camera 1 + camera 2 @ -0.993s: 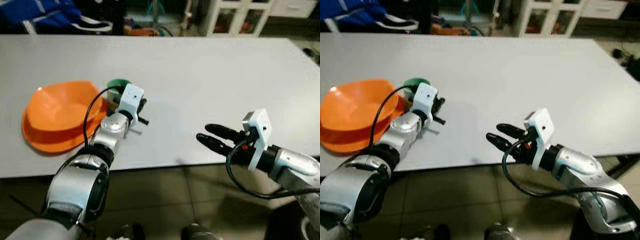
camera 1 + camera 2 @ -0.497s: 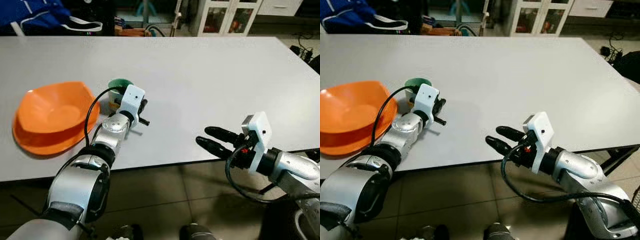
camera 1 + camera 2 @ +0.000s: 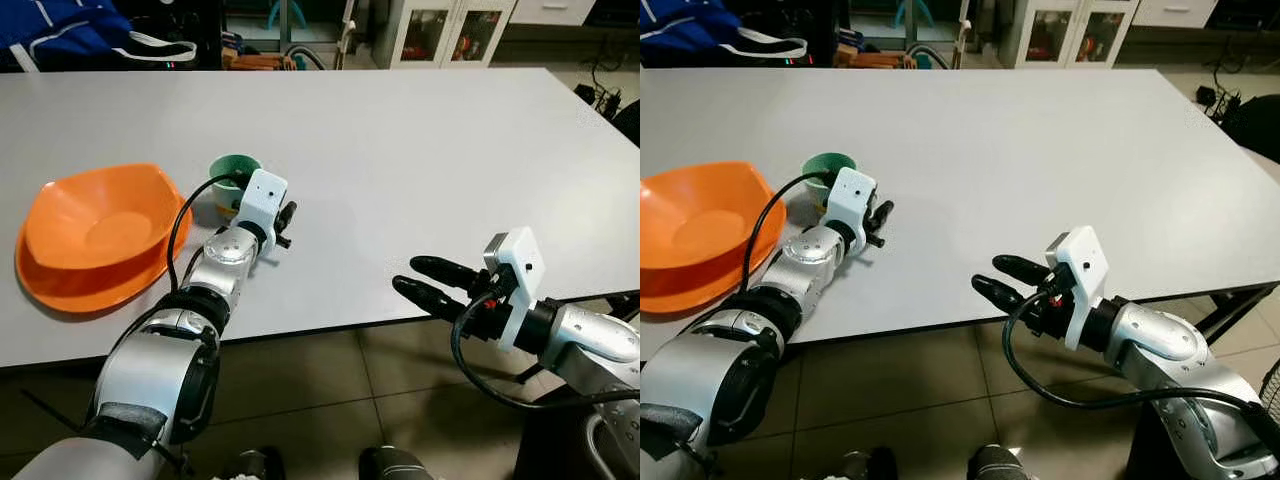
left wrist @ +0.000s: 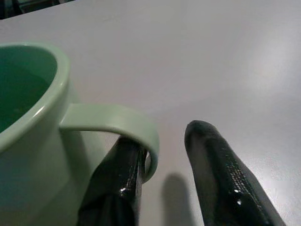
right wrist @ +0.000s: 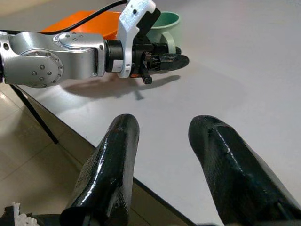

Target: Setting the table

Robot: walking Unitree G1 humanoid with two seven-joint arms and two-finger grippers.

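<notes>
while the camera has shifted, left pincer (image 4: 160,188) as before, parted astride green mug (image 3: 232,178) handle

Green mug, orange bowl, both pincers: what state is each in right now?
Green mug: upright on the table, looks empty, handle caught between the left pincer's fingers.
Orange bowl: upright beside the mug, empty, untouched.
Left pincer: one finger through the handle loop, the other outside it; a gap shows, so it looks not fully clamped.
Right pincer: open, empty, at the table's near edge.
</notes>
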